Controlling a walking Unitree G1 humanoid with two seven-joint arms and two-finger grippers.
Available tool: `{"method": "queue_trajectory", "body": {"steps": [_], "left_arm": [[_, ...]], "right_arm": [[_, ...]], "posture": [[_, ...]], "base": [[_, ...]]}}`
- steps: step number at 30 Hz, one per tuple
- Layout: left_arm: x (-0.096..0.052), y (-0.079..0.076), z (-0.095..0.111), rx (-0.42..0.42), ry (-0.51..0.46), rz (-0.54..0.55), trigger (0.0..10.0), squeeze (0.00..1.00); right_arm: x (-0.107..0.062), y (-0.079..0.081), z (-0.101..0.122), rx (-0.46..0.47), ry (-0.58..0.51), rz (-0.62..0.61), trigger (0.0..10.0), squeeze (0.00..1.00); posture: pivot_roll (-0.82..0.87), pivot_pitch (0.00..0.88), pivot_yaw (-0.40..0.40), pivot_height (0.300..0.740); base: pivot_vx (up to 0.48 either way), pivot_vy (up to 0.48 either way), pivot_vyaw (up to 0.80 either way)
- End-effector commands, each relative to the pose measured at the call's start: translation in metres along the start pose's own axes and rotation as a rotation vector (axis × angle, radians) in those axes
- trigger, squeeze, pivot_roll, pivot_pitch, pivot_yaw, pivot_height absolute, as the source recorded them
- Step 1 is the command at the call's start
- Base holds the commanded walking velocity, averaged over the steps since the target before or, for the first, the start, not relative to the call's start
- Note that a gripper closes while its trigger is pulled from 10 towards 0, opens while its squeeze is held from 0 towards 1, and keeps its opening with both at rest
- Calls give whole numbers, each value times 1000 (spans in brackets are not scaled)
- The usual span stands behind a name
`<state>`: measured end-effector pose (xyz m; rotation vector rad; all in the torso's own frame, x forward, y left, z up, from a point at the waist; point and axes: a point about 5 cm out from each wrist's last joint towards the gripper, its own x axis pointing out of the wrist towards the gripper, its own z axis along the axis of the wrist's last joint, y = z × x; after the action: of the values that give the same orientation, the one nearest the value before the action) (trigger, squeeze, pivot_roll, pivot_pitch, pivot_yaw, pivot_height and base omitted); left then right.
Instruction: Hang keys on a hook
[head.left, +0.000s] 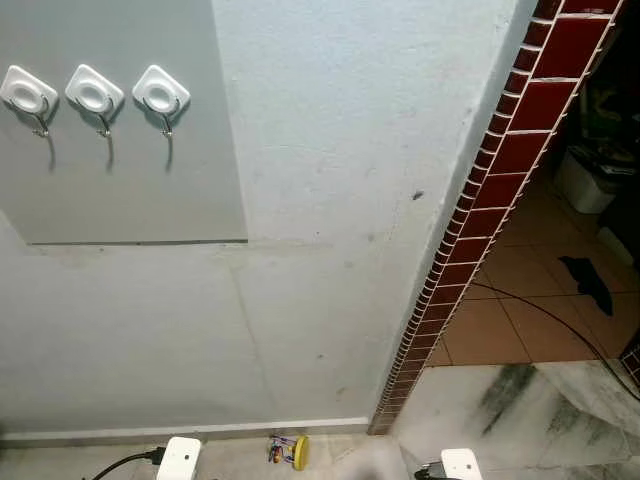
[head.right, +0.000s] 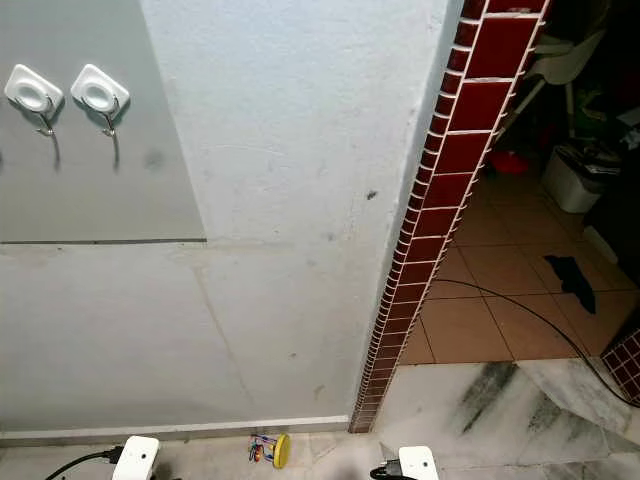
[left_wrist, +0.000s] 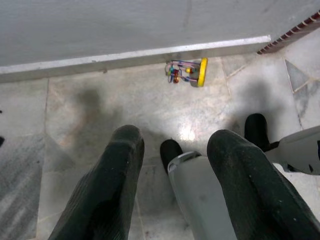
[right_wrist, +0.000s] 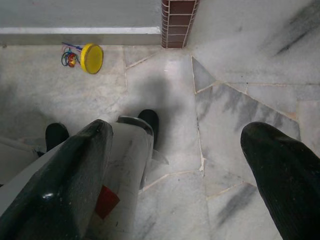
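A pale plaster wall ends at a dark red tiled corner, above a grey-veined marble floor; terracotta floor tiles lie beyond.

White hooks on grey panel; dark-red tile edging; yellow-tagged keys.

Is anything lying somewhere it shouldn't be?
Yes. A bunch of keys with a round yellow tag lies tipped on the marble floor against the wall's base. The three wall hooks are all bare, with no keys on them.
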<state>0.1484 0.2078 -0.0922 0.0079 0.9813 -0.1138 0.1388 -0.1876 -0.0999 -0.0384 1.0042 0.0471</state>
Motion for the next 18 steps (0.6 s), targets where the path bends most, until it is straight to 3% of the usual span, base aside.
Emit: {"method": "queue_trajectory", "body": {"steps": [1,18], "left_arm": [[-1,9,2,3,9,33,10000,0],[-1,7,1,-20,10,14,10000,0]], "right_arm": [[-2,3,-9,18,24,-2,10000,0],[-7,2,-27,32,69,2,10000,0]], "posture": [[-131,0,19,740],[-124,15,4,740]], "base": [[0,0,0],[0,0,0]]}}
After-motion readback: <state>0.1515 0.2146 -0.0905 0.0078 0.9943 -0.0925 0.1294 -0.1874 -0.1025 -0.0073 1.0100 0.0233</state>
